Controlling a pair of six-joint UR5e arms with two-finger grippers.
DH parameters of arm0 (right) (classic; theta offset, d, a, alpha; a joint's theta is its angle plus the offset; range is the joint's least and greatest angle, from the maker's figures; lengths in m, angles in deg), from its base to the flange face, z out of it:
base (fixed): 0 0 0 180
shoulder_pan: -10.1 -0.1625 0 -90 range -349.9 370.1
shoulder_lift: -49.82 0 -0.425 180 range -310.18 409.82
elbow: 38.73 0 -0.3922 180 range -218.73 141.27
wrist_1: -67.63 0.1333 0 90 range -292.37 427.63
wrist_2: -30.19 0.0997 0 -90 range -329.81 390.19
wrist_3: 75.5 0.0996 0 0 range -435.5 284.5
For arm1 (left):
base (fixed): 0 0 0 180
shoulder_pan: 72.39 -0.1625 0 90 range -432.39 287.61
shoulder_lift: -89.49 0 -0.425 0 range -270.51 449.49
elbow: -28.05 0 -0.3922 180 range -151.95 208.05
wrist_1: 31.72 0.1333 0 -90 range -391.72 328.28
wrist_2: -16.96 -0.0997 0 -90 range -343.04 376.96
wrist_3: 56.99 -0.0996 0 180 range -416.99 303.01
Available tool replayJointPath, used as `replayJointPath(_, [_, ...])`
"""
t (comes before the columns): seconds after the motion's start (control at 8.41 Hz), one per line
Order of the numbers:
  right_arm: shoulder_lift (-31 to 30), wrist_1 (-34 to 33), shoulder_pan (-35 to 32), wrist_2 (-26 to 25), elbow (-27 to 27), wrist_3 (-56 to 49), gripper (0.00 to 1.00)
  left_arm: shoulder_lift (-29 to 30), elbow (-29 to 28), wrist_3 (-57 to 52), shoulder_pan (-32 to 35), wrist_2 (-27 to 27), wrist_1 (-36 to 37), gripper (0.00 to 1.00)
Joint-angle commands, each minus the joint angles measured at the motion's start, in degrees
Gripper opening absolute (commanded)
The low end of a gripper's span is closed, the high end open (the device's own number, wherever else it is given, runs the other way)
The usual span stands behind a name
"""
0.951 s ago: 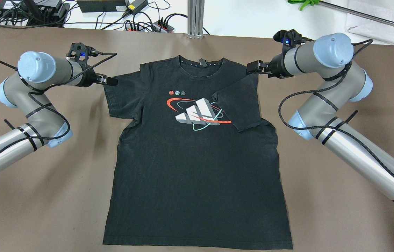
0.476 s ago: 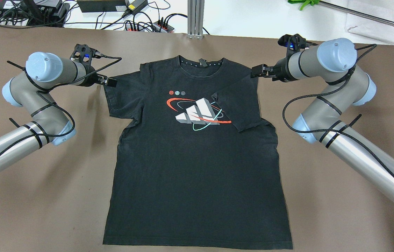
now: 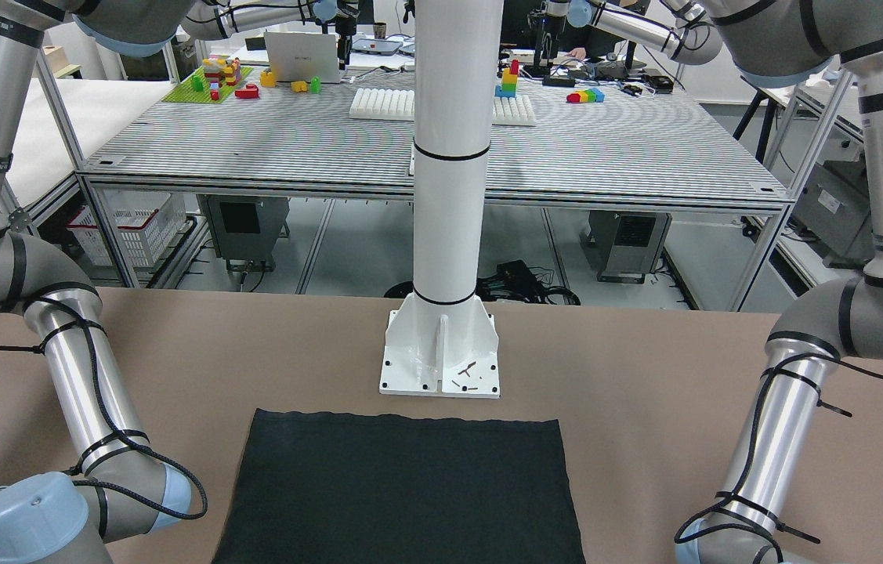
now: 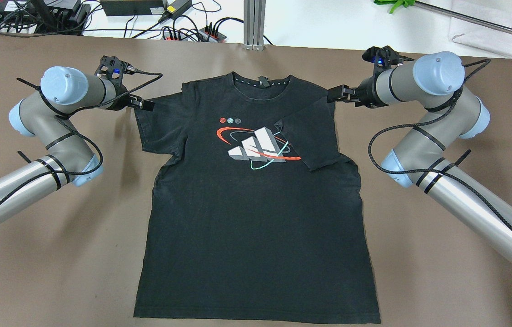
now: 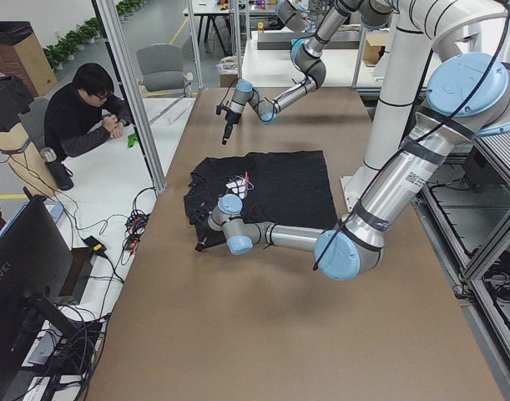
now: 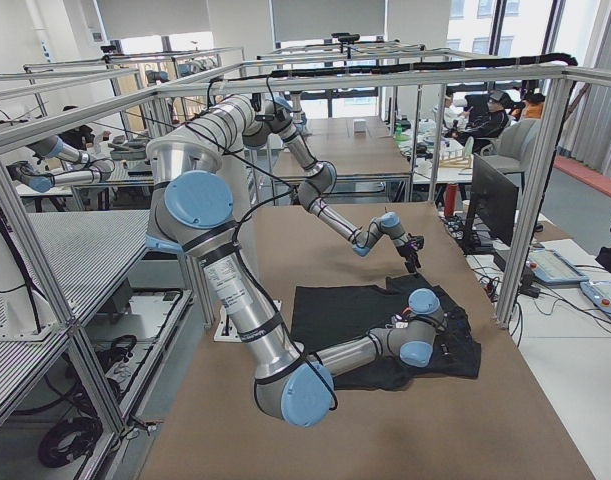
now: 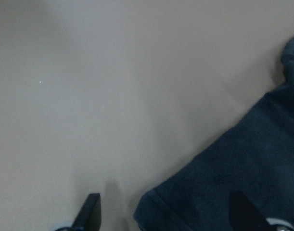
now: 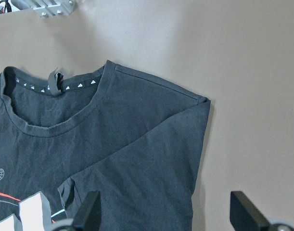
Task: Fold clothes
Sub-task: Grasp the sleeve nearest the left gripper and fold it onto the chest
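The clothes are one black T-shirt point(image 4: 256, 204) with a printed logo on the chest. It lies flat, front up, on the brown table point(image 4: 442, 150). The sleeve on my right is folded inward over the chest point(image 4: 312, 136); the other sleeve point(image 4: 156, 127) lies spread out. My left gripper point(image 4: 146, 105) is open low at that sleeve's outer corner, and the sleeve hem point(image 7: 185, 202) shows between its fingers point(image 7: 91, 211). My right gripper point(image 4: 335, 94) is open above the folded shoulder point(image 8: 185, 125), holding nothing. The shirt's bottom hem point(image 3: 402, 427) lies near the white pole.
The white pole's base plate point(image 3: 441, 360) is bolted to the table just behind the hem. Cables and power strips point(image 4: 192, 32) and an aluminium post point(image 4: 254, 22) sit past the far edge. A person point(image 5: 83, 109) sits beside the table.
The right gripper has shifted slightly outward and toward the shoulder fold. The left arm's elbow has swung inward while its gripper stays at the sleeve corner. The shirt has not moved.
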Motion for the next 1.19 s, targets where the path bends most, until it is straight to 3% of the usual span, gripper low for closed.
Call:
replayJointPath(0.0, [-0.1, 0.0, 0.1, -0.7, 0.0, 0.0, 0.94, 0.0, 0.0, 0.0, -0.4, -0.1, -0.1, 0.93])
replayJointPath(0.24, [-0.1, 0.0, 0.3, -0.8, -0.2, 0.1, 0.94, -0.2, 0.1, 0.0, -0.5, -0.1, -0.2, 0.85])
replayJointPath(0.36, [-0.1, 0.0, 0.4, -0.8, -0.2, 0.0, 0.94, -0.3, 0.1, 0.0, -1.1, -0.2, -0.2, 0.73])
replayJointPath(0.59, [-0.1, 0.1, 0.5, -0.8, -0.2, 0.1, 0.94, -0.3, 0.1, 0.0, -1.3, -0.2, -0.2, 0.46])
replayJointPath(0.83, [-0.1, 0.1, 0.6, -0.8, -0.2, 0.1, 0.94, -0.1, 1.4, 0.4, -1.2, -0.1, -0.2, 0.06])
replayJointPath(1.07, [-0.2, 0.1, 0.6, -0.8, -0.2, 0.1, 0.94, 0.1, 3.7, 1.1, -0.7, 0.4, 0.5, 0.0])
